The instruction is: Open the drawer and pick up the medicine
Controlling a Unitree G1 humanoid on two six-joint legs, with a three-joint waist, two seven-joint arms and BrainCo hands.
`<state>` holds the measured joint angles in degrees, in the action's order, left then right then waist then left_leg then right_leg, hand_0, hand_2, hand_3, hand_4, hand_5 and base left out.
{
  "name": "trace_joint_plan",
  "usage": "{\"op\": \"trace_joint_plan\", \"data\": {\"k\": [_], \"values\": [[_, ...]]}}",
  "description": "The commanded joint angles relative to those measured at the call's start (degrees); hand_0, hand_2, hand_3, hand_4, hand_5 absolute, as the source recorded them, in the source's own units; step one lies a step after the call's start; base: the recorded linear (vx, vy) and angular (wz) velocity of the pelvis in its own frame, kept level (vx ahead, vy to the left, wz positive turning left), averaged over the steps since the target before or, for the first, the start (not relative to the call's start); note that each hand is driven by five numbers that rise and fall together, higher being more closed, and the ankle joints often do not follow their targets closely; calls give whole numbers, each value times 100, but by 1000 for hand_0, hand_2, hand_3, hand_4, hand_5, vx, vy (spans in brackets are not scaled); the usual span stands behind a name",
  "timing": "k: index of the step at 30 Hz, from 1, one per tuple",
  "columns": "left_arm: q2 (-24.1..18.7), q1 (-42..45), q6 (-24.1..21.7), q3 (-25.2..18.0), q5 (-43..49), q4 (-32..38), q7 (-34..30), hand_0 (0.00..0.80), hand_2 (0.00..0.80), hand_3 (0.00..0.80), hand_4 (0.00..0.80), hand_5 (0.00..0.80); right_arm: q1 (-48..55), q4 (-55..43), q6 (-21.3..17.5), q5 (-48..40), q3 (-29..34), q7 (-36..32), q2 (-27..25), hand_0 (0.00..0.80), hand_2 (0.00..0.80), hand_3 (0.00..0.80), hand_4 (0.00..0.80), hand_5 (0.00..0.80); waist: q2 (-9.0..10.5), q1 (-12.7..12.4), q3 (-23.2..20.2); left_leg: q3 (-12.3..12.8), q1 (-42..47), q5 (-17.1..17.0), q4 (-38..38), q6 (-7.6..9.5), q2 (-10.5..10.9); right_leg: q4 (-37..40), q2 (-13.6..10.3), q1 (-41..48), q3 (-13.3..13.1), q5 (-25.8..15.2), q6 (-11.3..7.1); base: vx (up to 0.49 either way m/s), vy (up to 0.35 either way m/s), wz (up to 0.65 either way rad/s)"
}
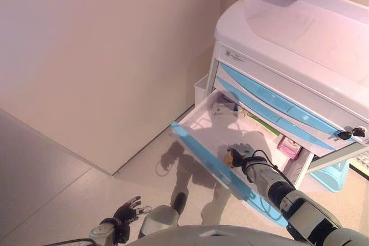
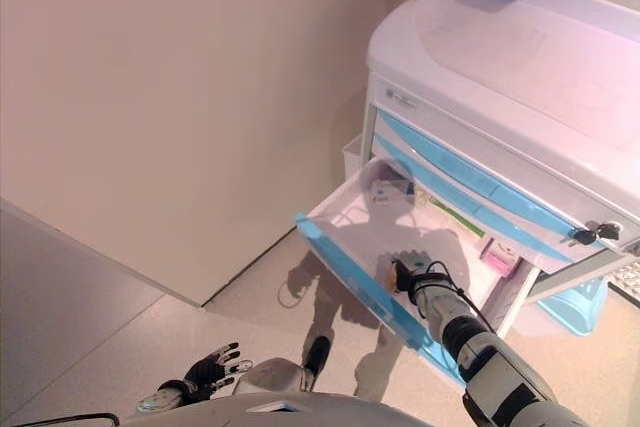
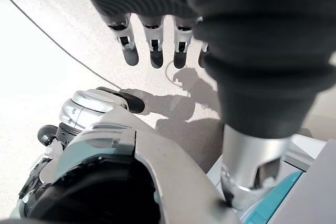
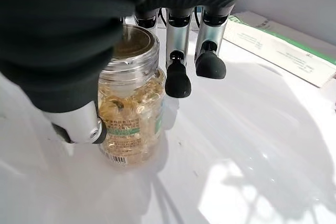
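The cart's lower drawer (image 1: 199, 151), white with a blue front, stands pulled out. A clear medicine bottle (image 4: 131, 103) of yellow capsules stands upright on the drawer floor; it also shows in the left eye view (image 1: 230, 157). My right hand (image 1: 247, 159) reaches into the drawer and closes on the bottle, with the thumb (image 4: 79, 124) against one side and the fingers (image 4: 177, 80) curled down along the other. My left hand (image 1: 124, 214) hangs low over the floor, fingers straight, holding nothing.
The white medical cart (image 1: 288, 21) has closed blue drawers above, with keys (image 1: 349, 133) in a lock. In the open drawer lie a green-and-white box (image 1: 262, 124), a pink box (image 1: 289, 147) and a small pack (image 1: 222, 108). A light-blue bin (image 1: 334, 177) hangs at the cart's side.
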<state>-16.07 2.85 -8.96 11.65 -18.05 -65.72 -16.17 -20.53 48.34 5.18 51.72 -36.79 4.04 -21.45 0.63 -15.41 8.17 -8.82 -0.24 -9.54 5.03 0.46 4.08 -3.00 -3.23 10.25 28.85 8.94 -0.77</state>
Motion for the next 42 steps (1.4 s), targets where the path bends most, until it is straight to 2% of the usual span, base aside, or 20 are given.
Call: {"op": "trace_joint_plan", "data": {"k": [1, 3, 4, 5, 8, 10, 12, 14, 16, 18, 21, 22, 23, 25, 28, 31, 32, 36, 40, 42], "values": [[370, 31, 335, 513, 108, 251, 277, 0, 0, 0, 0, 0, -361, -1069, -17, -193, 22, -327, -553, 800, 800, 800, 800, 800, 118, -86, 100, 92, 313, 581, -102, -104, 25, -138, -268, -294, -230, -639, -190, -29, -37, 3], [322, 144, 486, 492, 138, 565, 371, 0, 0, 0, 0, 0, -390, -2035, 132, -758, 193, -1119, -1009, 800, 800, 800, 800, 800, 187, -58, 131, 116, 291, 570, -97, -87, 7, -115, -263, -316, -253, -691, -229, -41, -44, 4], [309, 161, 502, 482, 140, 602, 377, 0, 0, 0, 0, 0, -369, -2219, 162, -877, 243, -1251, -1112, 800, 800, 800, 800, 800, 197, -52, 136, 127, 292, 571, -94, -84, 2, -110, -261, -320, -264, -699, -235, -35, -36, 2], [244, 196, 532, 393, 106, 670, 374, 0, 0, 0, 0, 0, -327, -2826, 108, -1222, 475, -1785, -1536, 800, 800, 800, 800, 800, 257, 25, 152, 190, 307, 583, -79, -68, -16, -94, -246, -333, -318, -721, -253, 0, 0, 0], [105, 195, 652, 169, 38, 732, 308, 0, 0, 0, 0, 0, -304, -3912, -11, -2077, 1068, -2744, -2390, 800, 800, 800, 800, 800, 356, 208, 150, 346, 372, 621, -40, -54, -57, -61, -208, -340, -468, -746, -280, -3, 6, -8], [41, 177, 721, 87, -16, 763, 275, 0, 0, 0, 0, 0, -373, -4330, 105, -2795, 1372, -3166, -2724, 800, 800, 800, 800, 800, 392, 302, 122, 410, 385, 622, -16, -52, -72, -32, -195, -353, -525, -773, -295, 1, 24, -21], [-77, 107, 890, -18, -133, 795, 213, 0, 0, 0, 0, 0, -653, -4821, 293, -4587, 1910, -3808, -3314, 800, 800, 800, 800, 800, 451, 465, 56, 551, 433, 657, -3, -67, -109, -13, -181, -355, -632, -781, -312, 14, 43, -27], [-145, 45, 968, -60, -205, 758, 155, 0, 0, 0, 0, 0, -949, -4913, 256, -5660, 2244, -3761, -3543, 800, 800, 800, 800, 800, 485, 567, -12, 660, 469, 687, -3, -80, -128, 0, -167, -348, -704, -780, -316, 29, 57, -30], [-195, -12, 1026, -82, -295, 730, 104, 0, 0, 0, 0, 0, -1340, -4812, 137, -6616, 2583, -3387, -3669, 800, 800, 800, 800, 800, 498, 663, -95, 755, 489, 722, -3, -87, -144, 10, -152, -356, -776, -769, -324, 24, 57, -29], [-217, -39, 1015, -65, -374, 693, 56, 0, 0, 0, 0, 0, -1620, -4596, -23, -7225, 2933, -2853, -3696, 800, 800, 800, 800, 800, 493, 733, -177, 847, 512, 763, -3, -84, -156, 20, -140, -357, -846, -756, -334, 21, 54, -28], [-249, -53, 1029, -69, -419, 680, 4, 0, 0, 0, 0, 0, -1810, -4370, -33, -7674, 3320, -2269, -3678, 800, 800, 800, 800, 800, 482, 777, -245, 932, 545, 808, -3, -78, -173, 17, -132, -356, -915, -735, -341, 14, 27, -18], [-202, -19, 801, -45, -388, 500, -11, 0, 0, 0, 0, 0, -1765, -4256, -17, -7719, 3537, -2084, -3636, 800, 800, 800, 800, 800, 508, 762, -268, 953, 543, 833, -3, -62, -173, 15, -128, -361, -920, -707, -331, -7, -17, -7], [-180, 33, 382, -53, -388, 113, -113, 0, 0, 0, 0, 0, -1749, -4093, 49, -7713, 3725, -1858, -3601, 800, 800, 800, 800, 800, 538, 763, -282, 967, 549, 869, -3, -53, -180, 7, -117, -365, -934, -679, -314, -7, -22, -3], [-224, 39, 169, -97, -442, -132, -228, 0, 0, 0, 0, 0, -1846, -3470, -45, -7631, 3782, -1672, -3751, 800, 800, 800, 800, 800, 559, 763, -268, 1024, 592, 897, -3, -46, -193, -2, -102, -345, -977, -670, -301, 5, 1, -6], [-381, 19, 357, 45, -615, 7, -209, 0, 0, 0, 0, 0, -2532, -2394, 276, -7533, 3382, -1639, -4204, 800, 800, 800, 800, 800, 592, 669, -245, 1019, 628, 905, -23, -31, -200, -34, -106, -319, -967, -680, -294, 9, 7, -5], [-519, -1, 489, 141, -760, 35, -175, 0, 0, 0, 0, 0, -3436, -1406, 536, -6987, 2584, -1578, -4501, 800, 800, 800, 800, 800, 628, 569, -227, 978, 651, 904, -30, -16, -195, -53, -115, -300, -925, -699, -297, 0, 0, 0], [-590, 1, 533, 163, -774, 29, -180, 0, 0, 0, 0, 0, -3822, -924, 500, -6789, 2164, -1604, -4606, 800, 800, 800, 800, 800, 661, 511, -221, 942, 659, 904, -30, -10, -191, -54, -112, -291, -915, -703, -295, 0, 0, 0], [-689, -24, 662, 245, -807, -20, -145, 0, 0, 0, 0, 0, -5202, 118, 696, -5923, 736, -1889, -4626, 800, 800, 800, 800, 800, 700, 369, -212, 848, 673, 890, -18, -11, -171, -6, -107, -234, -867, -714, -281, 36, -6, 6], [-736, -15, 675, 296, -794, -60, -115, 0, 0, 0, 0, 0, -6195, 809, 690, -5181, -359, -2190, -4457, 800, 800, 800, 800, 800, 752, 226, -197, 751, 641, 857, -3, -24, -162, 40, -98, -214, -811, -720, -265, 18, -8, 6], [-740, -15, 668, 310, -804, -60, -117, 0, 0, 0, 0, 0, -6521, 1019, 729, -4894, -694, -2377, -4365, 800, 800, 800, 800, 800, 764, 179, -192, 706, 622, 845, -3, -32, -151, 63, -93, -209, -784, -726, -259, 9, 4, 9]]}}
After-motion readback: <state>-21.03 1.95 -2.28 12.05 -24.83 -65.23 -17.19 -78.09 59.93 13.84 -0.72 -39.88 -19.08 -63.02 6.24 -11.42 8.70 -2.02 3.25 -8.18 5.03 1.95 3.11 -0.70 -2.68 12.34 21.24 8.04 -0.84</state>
